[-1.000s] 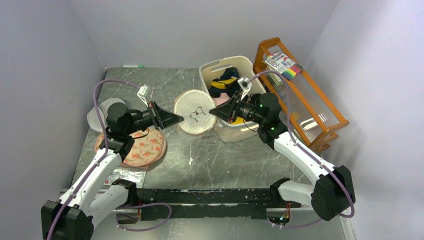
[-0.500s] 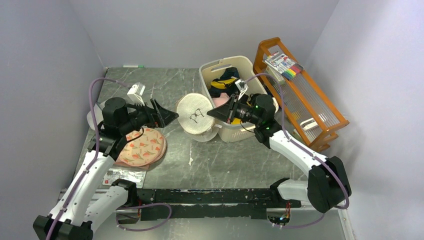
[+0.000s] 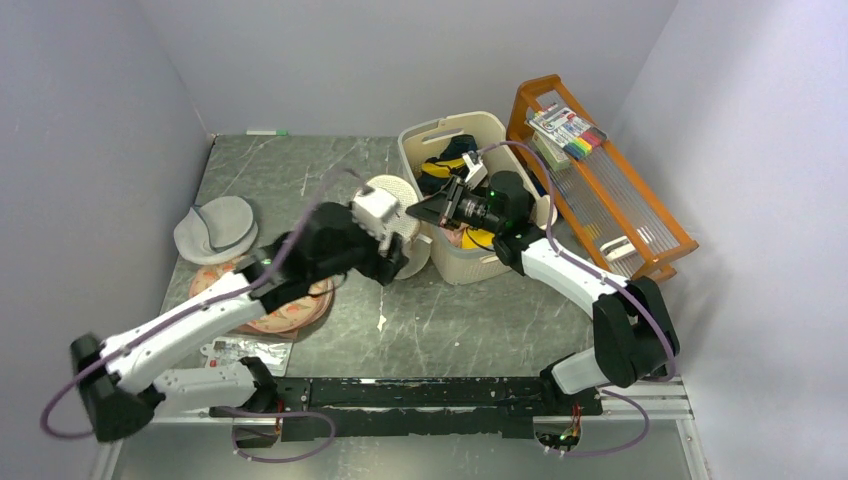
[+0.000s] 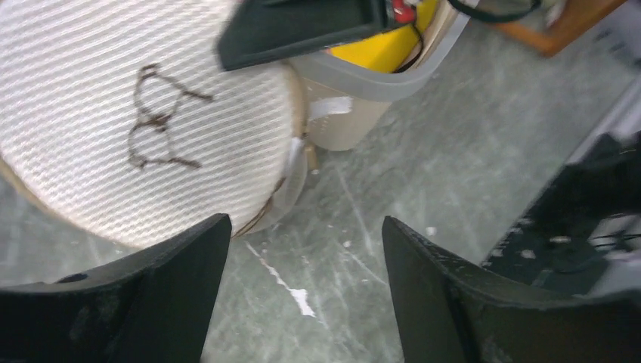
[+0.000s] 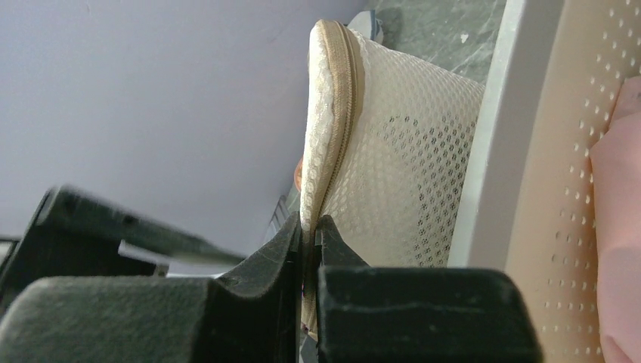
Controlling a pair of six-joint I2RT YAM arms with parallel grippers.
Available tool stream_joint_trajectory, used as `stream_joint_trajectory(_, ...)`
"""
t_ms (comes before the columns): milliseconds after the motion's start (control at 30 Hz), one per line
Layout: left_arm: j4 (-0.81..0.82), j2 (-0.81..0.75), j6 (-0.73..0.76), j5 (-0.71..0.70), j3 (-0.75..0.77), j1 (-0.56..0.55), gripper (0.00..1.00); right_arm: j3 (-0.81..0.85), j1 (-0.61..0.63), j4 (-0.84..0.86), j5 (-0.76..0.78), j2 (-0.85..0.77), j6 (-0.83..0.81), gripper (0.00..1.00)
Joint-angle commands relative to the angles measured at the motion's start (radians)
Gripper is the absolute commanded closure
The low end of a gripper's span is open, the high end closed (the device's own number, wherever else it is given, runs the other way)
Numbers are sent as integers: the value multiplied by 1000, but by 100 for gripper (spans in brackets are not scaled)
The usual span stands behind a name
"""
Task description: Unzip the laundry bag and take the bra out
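The cream-white mesh laundry bag [image 3: 398,188] is held up beside the basket. In the left wrist view its face [image 4: 91,113] shows a small dark logo. My right gripper [image 5: 311,227] is shut on the bag's zipped rim [image 5: 338,91]; from above, that right gripper [image 3: 415,210] sits by the basket's left wall. Well above the table, just in front of the bag's lower edge, my left gripper [image 4: 304,225] is open and holds nothing; its arm reaches across from the left [image 3: 390,265]. The bra is hidden.
A cream basket [image 3: 470,122] of clothes stands behind the bag, with a pink garment [image 5: 620,189] inside. An orange rack [image 3: 610,200] is at the right. A pink printed bag [image 3: 295,305] and a grey bag [image 3: 215,225] lie at the left. A foil pack [image 3: 245,350] lies near.
My left gripper has opened, and its arm has swung from the left side across to the bag's front. The right gripper has lowered the bag a little beside the basket, tilting it.
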Motion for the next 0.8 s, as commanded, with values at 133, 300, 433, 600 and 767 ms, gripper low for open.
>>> stream_joint_trajectory(133,-66,244,229,-723,129,-332,32,20,7,17,22,-43,12,100)
stream_joint_trajectory(300,-14,228,234,-744,101,-337,35,13,7,38,-6,-38,-3,100)
stream_joint_trajectory(433,-5,196,244,-778,64,-337,28,21,7,45,-32,-24,-18,100)
stream_joint_trajectory(600,-30,227,234,-777,50,-337,30,25,8,93,-72,1,9,100)
stream_joint_trajectory(767,7,237,228,-760,45,-336,34,31,10,92,-72,4,4,100)
